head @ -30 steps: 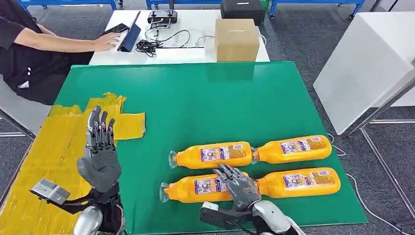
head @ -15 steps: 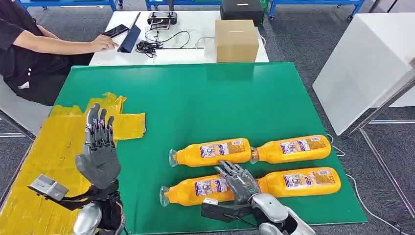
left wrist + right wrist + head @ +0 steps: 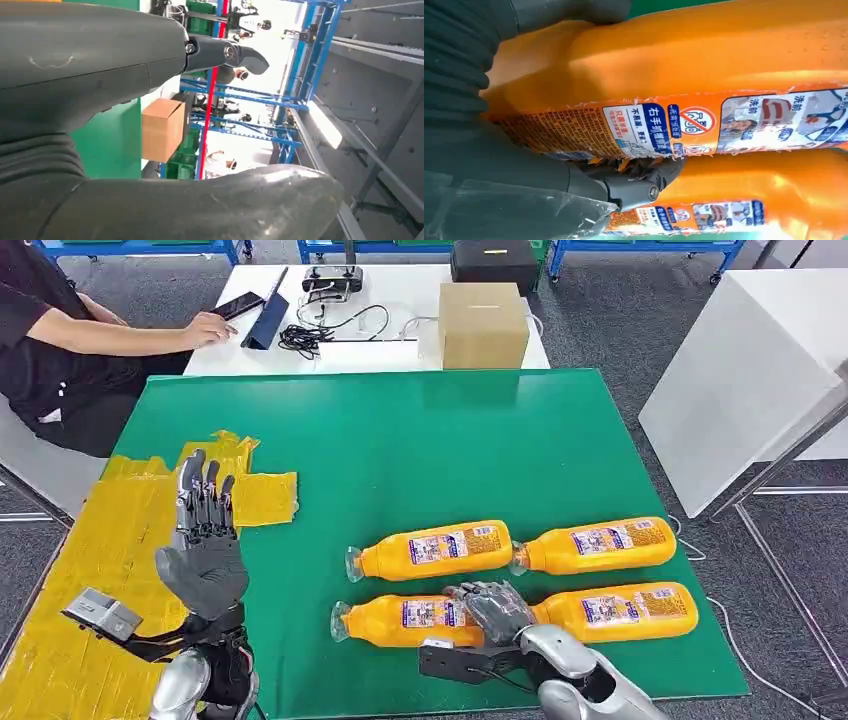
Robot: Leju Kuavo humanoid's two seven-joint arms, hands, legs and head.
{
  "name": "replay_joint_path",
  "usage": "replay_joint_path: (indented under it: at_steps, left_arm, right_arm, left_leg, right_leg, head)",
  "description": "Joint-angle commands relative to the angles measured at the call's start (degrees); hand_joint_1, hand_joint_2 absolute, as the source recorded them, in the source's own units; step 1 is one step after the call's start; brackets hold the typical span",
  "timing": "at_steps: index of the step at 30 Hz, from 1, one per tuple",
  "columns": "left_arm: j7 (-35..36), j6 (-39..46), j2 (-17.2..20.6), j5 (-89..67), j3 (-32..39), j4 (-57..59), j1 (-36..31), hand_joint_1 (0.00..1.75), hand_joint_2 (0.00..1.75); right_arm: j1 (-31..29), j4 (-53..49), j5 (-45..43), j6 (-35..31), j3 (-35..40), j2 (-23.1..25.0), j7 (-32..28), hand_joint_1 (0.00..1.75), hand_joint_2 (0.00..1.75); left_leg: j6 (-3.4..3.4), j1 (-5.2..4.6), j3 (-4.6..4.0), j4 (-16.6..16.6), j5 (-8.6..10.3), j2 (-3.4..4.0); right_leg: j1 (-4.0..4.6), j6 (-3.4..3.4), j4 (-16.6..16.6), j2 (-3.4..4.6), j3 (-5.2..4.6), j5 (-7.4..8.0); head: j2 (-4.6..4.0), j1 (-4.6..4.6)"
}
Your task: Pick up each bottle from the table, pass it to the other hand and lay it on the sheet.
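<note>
Orange near-left bottle (image 3: 405,620): right hand (image 3: 497,607) is wrapping fingers (image 3: 634,186) around its base; needing firmer, centred grip before lifting. Left hand (image 3: 203,545) is waiting, fingers spread, empty.

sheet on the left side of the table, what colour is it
Yellow; the sheet shows best in the head view.
</note>
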Motion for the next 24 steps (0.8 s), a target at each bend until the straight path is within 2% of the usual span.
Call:
replay_joint_path:
  at_steps: [1,5,6,9,13,20,21,22,24]
  left_arm:
    - [1.9,-0.6,0.8,3.1,1.2,4.5,-0.4,0.00,0.00]
    - [1.8,-0.8,0.8,3.1,1.2,4.7,-0.4,0.00,0.00]
    - [4.2,-1.9,0.2,7.0,1.9,4.0,-0.1,0.00,0.00]
    - [7.2,-4.7,0.5,13.5,3.4,4.2,2.6,0.00,0.00]
    - [7.0,-5.3,0.8,13.9,3.7,4.2,3.3,0.00,0.00]
    - [7.1,-5.1,0.5,13.9,3.7,4.2,3.0,0.00,0.00]
    - [7.7,-5.3,0.4,14.7,3.8,4.2,3.1,0.00,0.00]
    - [8.5,-4.6,0.7,14.8,3.7,4.1,3.5,0.00,1.75]
    - [10.3,-5.1,1.4,16.7,2.7,4.3,4.3,0.00,1.75]
  right_arm:
    - [7.6,-1.8,-4.6,-6.1,-5.7,0.4,-1.3,1.75,1.75]
    - [7.7,-1.6,-4.6,-6.2,-5.9,0.4,-1.3,1.75,1.75]
    - [9.4,-2.9,-8.4,-11.2,-9.3,3.5,-5.8,1.75,1.75]
    - [15.4,-10.8,-14.1,-19.4,-14.2,8.1,-16.7,1.75,1.75]
    - [16.0,-12.4,-13.9,-19.5,-13.7,8.2,-16.2,1.75,1.75]
    - [15.6,-11.5,-13.8,-19.6,-13.9,8.0,-16.4,1.75,1.75]
    - [16.5,-12.2,-17.3,-21.0,-15.5,9.8,-19.9,1.75,1.75]
    - [17.8,-13.5,-22.0,-22.5,-16.8,11.6,-23.5,1.75,1.75]
    - [19.9,-16.7,-23.6,-26.7,-16.7,12.8,-26.1,1.75,1.75]
  left_leg:
    - [-0.09,0.05,0.08,-0.1,0.00,-0.14]
    - [-0.08,0.03,-0.04,-0.1,0.01,-0.01]
    - [-0.07,0.03,-0.05,-0.1,0.00,-0.03]
    - [-0.07,0.04,-0.06,-0.1,-0.01,-0.05]
    - [-0.13,0.04,-0.17,-0.1,-0.08,0.15]
    - [-0.05,0.03,-0.43,-0.1,-0.01,0.04]
    - [-0.07,0.04,-0.40,-0.1,-0.03,0.11]
    - [-0.09,0.05,-0.37,-0.1,-0.03,0.12]
    - [-0.12,0.03,-0.39,-0.1,-0.02,0.02]
  right_leg:
    - [0.05,-0.04,-0.2,-0.17,0.24,-0.03]
    - [0.03,-0.03,-0.1,-0.05,0.11,0.00]
    - [0.03,-0.03,-0.1,-0.06,0.11,0.00]
    - [0.04,-0.04,-0.1,-0.06,0.09,-0.02]
    - [0.05,-0.07,0.0,0.13,-0.04,-0.04]
    - [0.04,-0.02,0.0,0.06,-0.27,0.00]
    - [0.05,-0.02,0.0,0.11,-0.25,0.00]
    - [0.06,-0.03,-0.1,0.10,-0.20,0.00]
    - [0.03,-0.06,0.0,0.00,-0.22,-0.04]
  head:
    - [0.00,0.00]
    - [0.00,-0.02]
    - [0.00,-0.02]
    - [0.00,0.00]
    - [0.00,-0.02]
    - [0.00,0.00]
    - [0.00,0.00]
    - [0.00,0.00]
    - [0.00,0.00]
